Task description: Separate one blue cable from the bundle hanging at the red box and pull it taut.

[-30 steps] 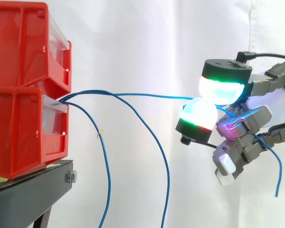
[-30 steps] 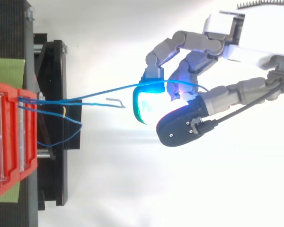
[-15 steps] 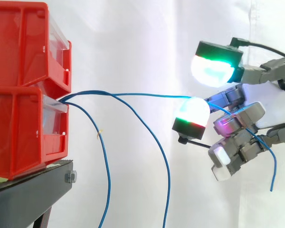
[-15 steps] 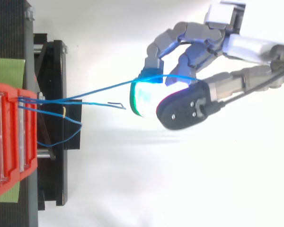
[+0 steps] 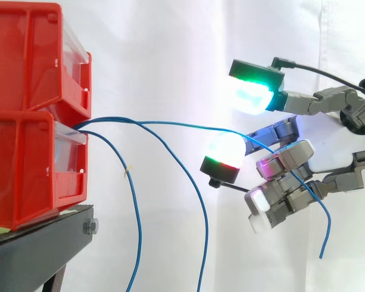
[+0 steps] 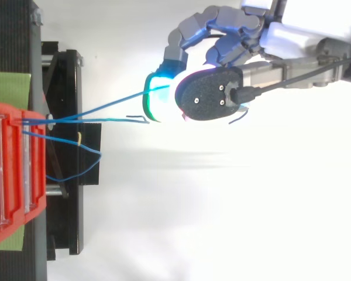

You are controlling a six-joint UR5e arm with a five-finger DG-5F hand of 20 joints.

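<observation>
Several thin blue cables come out of the front of the lower red bin (image 5: 24, 170). One blue cable (image 5: 182, 125) runs right from the bin, sags a little, and lies across the fingers of my hand (image 5: 295, 152), its free end dangling below. The thumb pad, glowing green and cyan, is raised well above the finger pad glowing white and red, and nothing is pinched between them. Two other blue cables (image 5: 135, 207) hang in loops below the bin. From above, the separated cable (image 6: 111, 105) slants up to my hand (image 6: 292, 35).
An upper red bin (image 5: 24, 55) is stacked on the lower one, both on a black stand (image 5: 30, 255). A white curtain hangs behind. The stand's black frame (image 6: 64, 175) juts out past the bins in the top view.
The thumb has lifted off the finger pad, ending the pinch on the cable. The hand has drifted left towards the bins, and the cable now sags more.
</observation>
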